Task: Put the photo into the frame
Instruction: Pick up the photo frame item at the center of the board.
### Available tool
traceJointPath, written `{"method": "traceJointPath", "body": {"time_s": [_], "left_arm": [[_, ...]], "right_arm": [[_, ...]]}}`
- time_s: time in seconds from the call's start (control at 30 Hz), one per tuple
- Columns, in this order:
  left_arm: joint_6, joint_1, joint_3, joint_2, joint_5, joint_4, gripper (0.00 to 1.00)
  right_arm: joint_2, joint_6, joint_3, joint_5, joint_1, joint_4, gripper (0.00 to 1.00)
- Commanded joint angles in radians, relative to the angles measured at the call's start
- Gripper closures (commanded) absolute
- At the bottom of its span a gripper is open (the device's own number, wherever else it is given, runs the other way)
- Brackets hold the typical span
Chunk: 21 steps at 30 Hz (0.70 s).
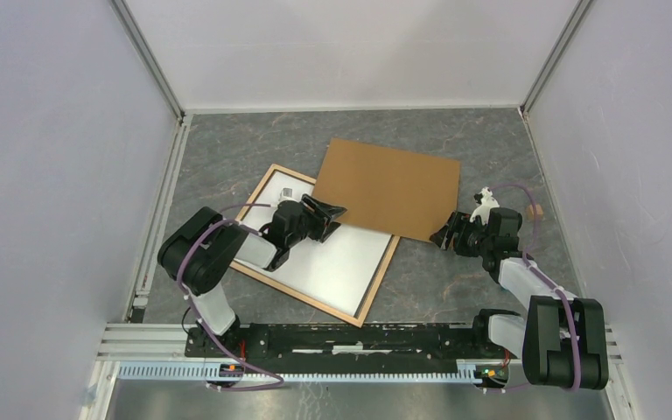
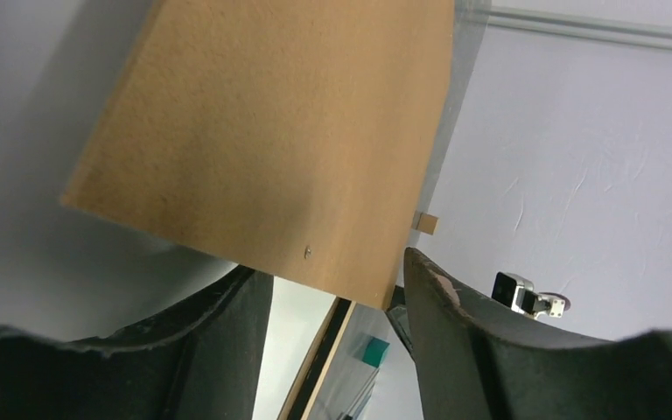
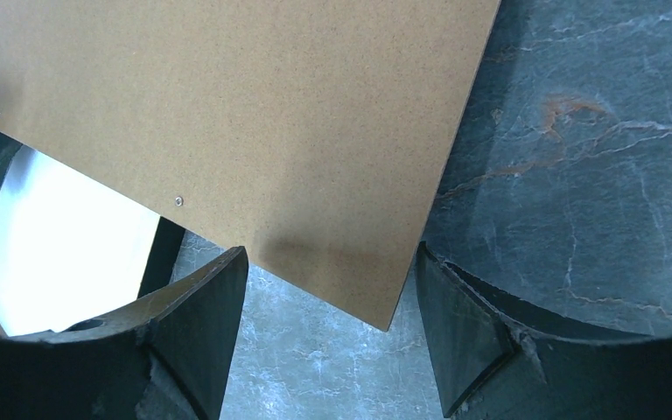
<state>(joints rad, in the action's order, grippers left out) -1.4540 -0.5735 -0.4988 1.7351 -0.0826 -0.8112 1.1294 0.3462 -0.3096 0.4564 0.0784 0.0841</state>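
The left arm (image 1: 203, 254) and right arm (image 1: 538, 297) are glossy black with pale grey links, a purple cable (image 1: 178, 273) looping behind the jaws. The right gripper (image 3: 331, 262) has broad matte black wedge fingers (image 3: 201, 315); the left gripper (image 2: 334, 267) shows a scuffed pale fingertip (image 2: 437, 278)

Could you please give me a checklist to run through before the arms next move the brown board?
1. Photo, a white paper sheet, lying inside the thin light tan wooden frame: ok.
2. Flat brown backing board squared over the frame: not ok, it covers only one corner, skewed.
3. Left gripper at the board's near edge, jaws apart: ok.
4. Right gripper straddling the board's near right corner, jaws apart: ok.
5. Photo's print side facing down: cannot tell.
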Motion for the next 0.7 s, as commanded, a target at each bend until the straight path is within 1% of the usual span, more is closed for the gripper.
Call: {"method": "traceJointPath", "body": {"time_s": [0.0, 0.1, 0.27, 0.33, 0.4, 0.5, 0.6, 0.67], "left_arm": [[-0.038, 0.001, 0.009, 0.050, 0.056, -0.120, 0.41], [-0.059, 0.003, 0.006, 0.086, 0.059, -0.159, 0.47], [-0.103, 0.007, -0.001, 0.135, 0.058, -0.233, 0.53], [-0.105, 0.008, -0.006, 0.138, 0.057, -0.232, 0.56], [-0.110, 0.008, -0.007, 0.138, 0.058, -0.230, 0.62], [-0.121, 0.013, -0.003, 0.135, 0.057, -0.238, 0.67], [-0.123, 0.020, -0.001, 0.114, 0.048, -0.226, 0.72], [-0.114, 0.025, 0.000, 0.090, 0.043, -0.205, 0.77]], "right_arm": [[0.013, -0.013, -0.014, 0.019, -0.004, 0.032, 0.24], [0.011, -0.016, -0.011, 0.018, -0.004, 0.029, 0.24], [0.007, -0.017, -0.010, 0.019, -0.005, 0.025, 0.25], [0.004, -0.018, -0.010, 0.021, -0.005, 0.020, 0.25], [-0.002, -0.018, -0.010, 0.022, -0.004, 0.015, 0.25], [-0.014, -0.019, -0.010, 0.022, -0.005, 0.010, 0.25], [-0.027, -0.022, -0.007, 0.018, -0.005, 0.003, 0.25], [-0.035, -0.025, -0.004, 0.013, -0.006, 0.000, 0.25]]}}
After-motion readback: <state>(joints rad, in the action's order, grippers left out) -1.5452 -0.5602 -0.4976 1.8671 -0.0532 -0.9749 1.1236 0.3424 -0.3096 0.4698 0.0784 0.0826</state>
